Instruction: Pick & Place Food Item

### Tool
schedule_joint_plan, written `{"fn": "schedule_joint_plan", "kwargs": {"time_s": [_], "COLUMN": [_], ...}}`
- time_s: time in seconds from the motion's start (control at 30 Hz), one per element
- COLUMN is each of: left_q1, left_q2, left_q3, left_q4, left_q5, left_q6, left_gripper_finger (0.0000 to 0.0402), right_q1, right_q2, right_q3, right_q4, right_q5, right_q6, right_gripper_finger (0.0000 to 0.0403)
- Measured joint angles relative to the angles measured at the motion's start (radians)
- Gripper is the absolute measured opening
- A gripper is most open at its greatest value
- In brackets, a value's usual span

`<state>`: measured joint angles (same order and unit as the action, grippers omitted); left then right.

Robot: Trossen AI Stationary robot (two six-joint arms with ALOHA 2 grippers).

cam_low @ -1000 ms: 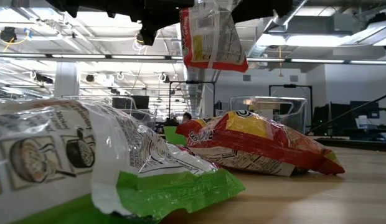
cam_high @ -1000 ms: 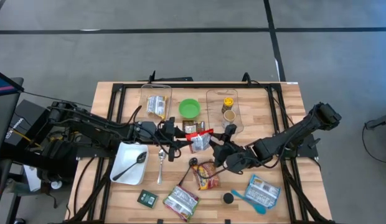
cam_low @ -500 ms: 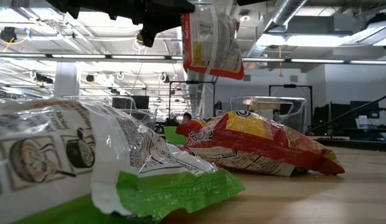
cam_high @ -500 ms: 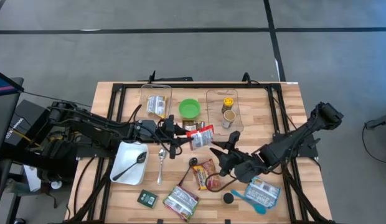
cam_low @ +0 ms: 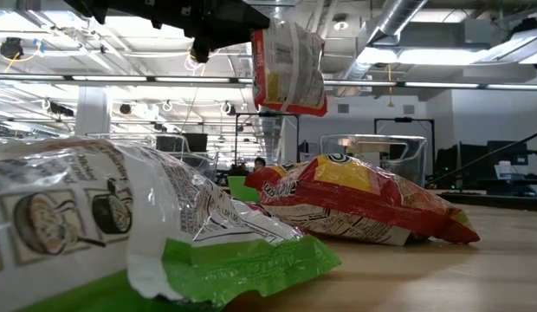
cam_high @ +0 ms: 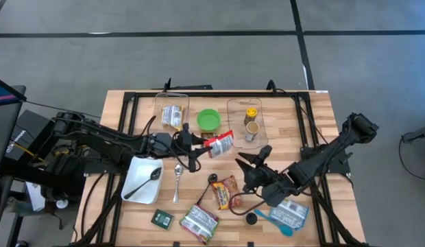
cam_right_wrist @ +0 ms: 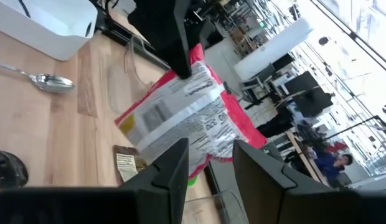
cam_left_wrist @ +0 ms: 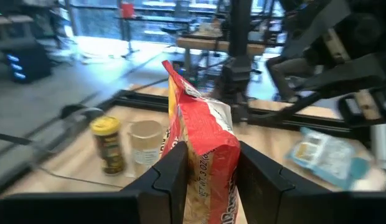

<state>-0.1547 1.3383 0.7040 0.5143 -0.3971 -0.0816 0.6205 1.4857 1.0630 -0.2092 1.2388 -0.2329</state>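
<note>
**Snack bag lifted, drop-off not yet done**

You have the pick done: the red snack bag [cam_high: 220, 144] is off the table, hanging in the air just in front of the green bowl [cam_high: 208, 119], and held only by your left gripper [cam_high: 197, 143]. In the left wrist view the two dark fingers [cam_left_wrist: 170, 177] are clamped on the bag's upper end, with the bag hanging down from them. From the low camera the bag [cam_low: 288, 68] hangs well clear of the other packets lying on the wood.

What remains is the placing. Judging by the layout, the clear tray [cam_high: 247, 121] to the right of the green bowl, holding a yellow-lidded jar [cam_high: 251, 113] and a cup [cam_high: 252, 127], or the second clear tray [cam_high: 171, 112] to the bowl's left, looks like a likely target, but nothing here tells you which.

Your left arm reaches in low from the table's left side, stretched nearly flat towards the bowl. Your right gripper [cam_high: 250, 165] sits further out from the bowl, past the bag, pointing back at it; its fingers [cam_right_wrist: 171, 171] stand slightly apart and hold nothing.
</note>
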Motion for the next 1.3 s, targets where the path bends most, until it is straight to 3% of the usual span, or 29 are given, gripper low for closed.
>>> {"fn": "schedule_joint_plan", "kwargs": {"time_s": [0.4, 0.63, 1.03, 1.3], "left_q1": [0.008, 0.103, 0.372, 0.450], "left_q2": [-0.202, -0.309, -0.353, -0.333], "left_q3": [0.000, 0.000, 0.000, 0.000], "left_q4": [-0.136, -0.229, -0.507, -0.617], "left_q5": [-0.350, -0.463, -0.497, -0.439], "left_q6": [0.274, 0.441, 0.468, 0.383], "left_gripper_finger": [0.0111, 0.0110, 0.0113, 0.0112], "right_q1": [-0.001, -0.011, -0.035, -0.034], "right_q2": [0.000, 0.000, 0.000, 0.000], "right_q3": [0.000, 0.000, 0.000, 0.000], "right_q4": [-0.041, -0.046, -0.079, -0.079], "right_q5": [0.000, 0.000, -0.008, -0.008], "right_q6": [0.025, 0.042, 0.083, 0.085], "right_gripper_finger": [0.0118, 0.0118, 0.0118, 0.0118]}}
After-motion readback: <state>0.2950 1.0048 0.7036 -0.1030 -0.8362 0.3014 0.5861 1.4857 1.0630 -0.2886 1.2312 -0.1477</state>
